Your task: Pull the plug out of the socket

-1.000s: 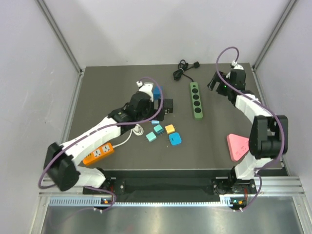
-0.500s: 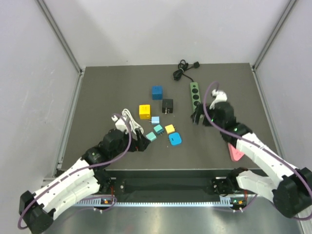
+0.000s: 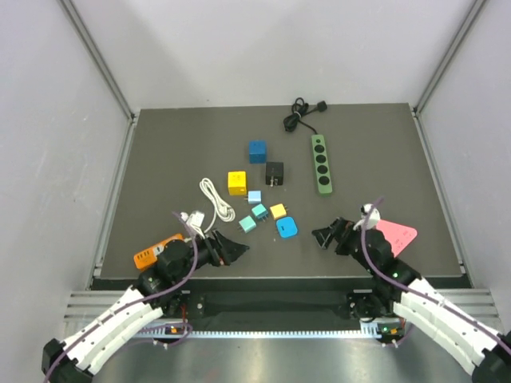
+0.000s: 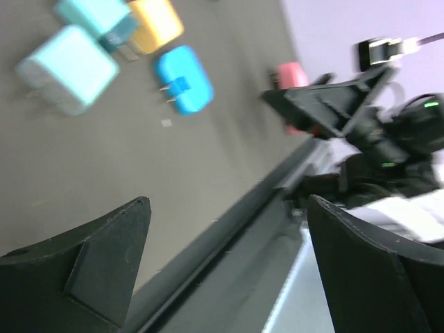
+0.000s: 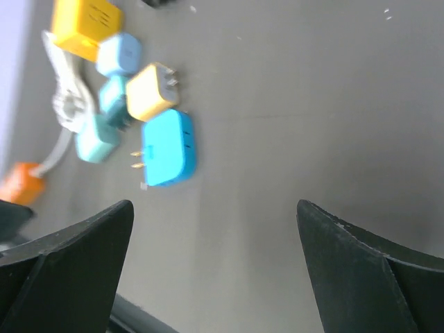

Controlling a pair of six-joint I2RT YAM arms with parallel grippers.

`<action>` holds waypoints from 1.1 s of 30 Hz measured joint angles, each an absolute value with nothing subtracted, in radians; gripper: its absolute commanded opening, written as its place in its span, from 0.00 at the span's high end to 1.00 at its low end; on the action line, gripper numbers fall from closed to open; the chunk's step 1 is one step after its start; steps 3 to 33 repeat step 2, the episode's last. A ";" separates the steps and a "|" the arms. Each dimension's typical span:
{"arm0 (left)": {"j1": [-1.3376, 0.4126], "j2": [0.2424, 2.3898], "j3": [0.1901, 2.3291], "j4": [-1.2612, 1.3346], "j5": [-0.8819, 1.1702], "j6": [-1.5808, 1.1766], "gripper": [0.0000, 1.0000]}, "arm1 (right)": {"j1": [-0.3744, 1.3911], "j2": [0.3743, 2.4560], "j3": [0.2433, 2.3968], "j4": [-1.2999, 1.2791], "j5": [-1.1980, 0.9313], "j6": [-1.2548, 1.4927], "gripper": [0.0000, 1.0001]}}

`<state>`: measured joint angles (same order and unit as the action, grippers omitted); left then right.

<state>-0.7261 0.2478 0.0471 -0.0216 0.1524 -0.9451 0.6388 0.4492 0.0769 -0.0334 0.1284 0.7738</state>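
Observation:
The socket is a long green power strip [image 3: 322,164] with four round black outlets, lying at the back right with its black cable [image 3: 299,116] coiled behind it. From above, no plug shows in its outlets. It is out of both wrist views. My left gripper [image 3: 231,246] is open and empty, low at the near edge, left of centre; in the left wrist view [image 4: 229,201] it hangs over the table's front edge. My right gripper [image 3: 326,236] is open and empty near the front edge, well short of the strip; under it [image 5: 215,205] is bare table.
Loose plugs lie mid-table: blue cube [image 3: 257,152], black [image 3: 275,172], yellow [image 3: 237,183], flat blue [image 3: 287,227] [image 5: 168,148] [image 4: 182,89], small teal and yellow ones. A white cable [image 3: 214,198] and an orange power strip [image 3: 152,254] lie left. A pink piece [image 3: 397,237] lies right.
Both arms have drawn back from the middle and back of the table to the near edge. The right gripper left the green strip's side. The strip and plugs have not moved.

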 measured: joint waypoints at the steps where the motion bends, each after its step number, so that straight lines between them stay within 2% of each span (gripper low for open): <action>1: -0.726 0.239 0.044 -0.001 0.167 -0.957 0.02 | 0.639 0.405 0.052 -0.023 0.125 0.799 0.00; 33: -0.726 0.231 0.044 0.022 0.181 -0.972 0.02 | 0.639 0.368 0.037 -0.009 0.119 0.824 0.00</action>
